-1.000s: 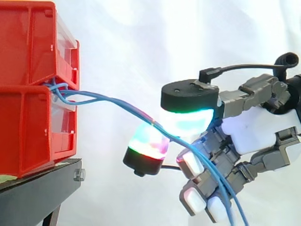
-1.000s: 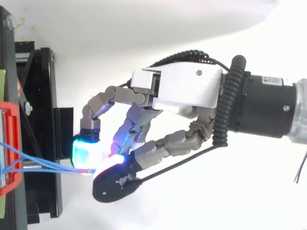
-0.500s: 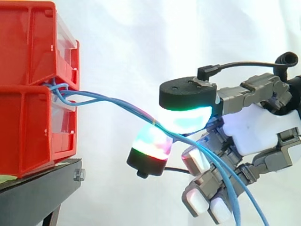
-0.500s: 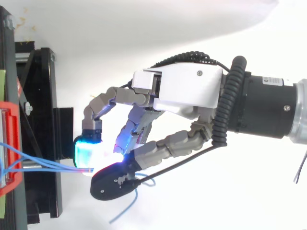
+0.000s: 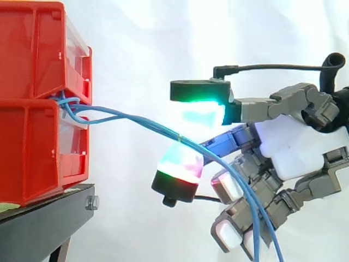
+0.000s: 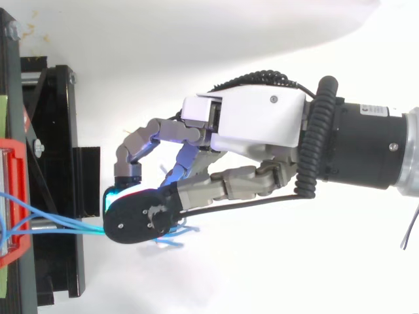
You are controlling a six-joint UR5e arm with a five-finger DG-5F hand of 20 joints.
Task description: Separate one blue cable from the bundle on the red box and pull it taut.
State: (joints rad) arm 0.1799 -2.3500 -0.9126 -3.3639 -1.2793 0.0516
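Several thin blue cables (image 5: 131, 117) leave the gap between the two stacked red bins (image 5: 32, 82) and arc right and down past my hand (image 5: 294, 150). The bundle runs just over a green and red glowing fingertip pad (image 5: 179, 166). The thumb pad (image 5: 199, 109), glowing green, hovers above the cables with a clear gap. The lower fingers (image 5: 229, 232) are curled, and the cables drop in front of them. From above, the thumb's black back (image 6: 139, 216) covers the fingertip, with the cables (image 6: 46, 222) leading left to the bin and loose ends (image 6: 171, 239) beside it.
The red bins stand on a black stand (image 5: 49, 218) at the left, seen from above as a black frame (image 6: 59, 163). A white curtain backs the scene. The arm's black wrist (image 6: 360, 147) comes in from the right.
The thumb pad has lifted off the cables and shifted left over the fingertip pad. The cable that had swung out to the side has fallen back next to the others.
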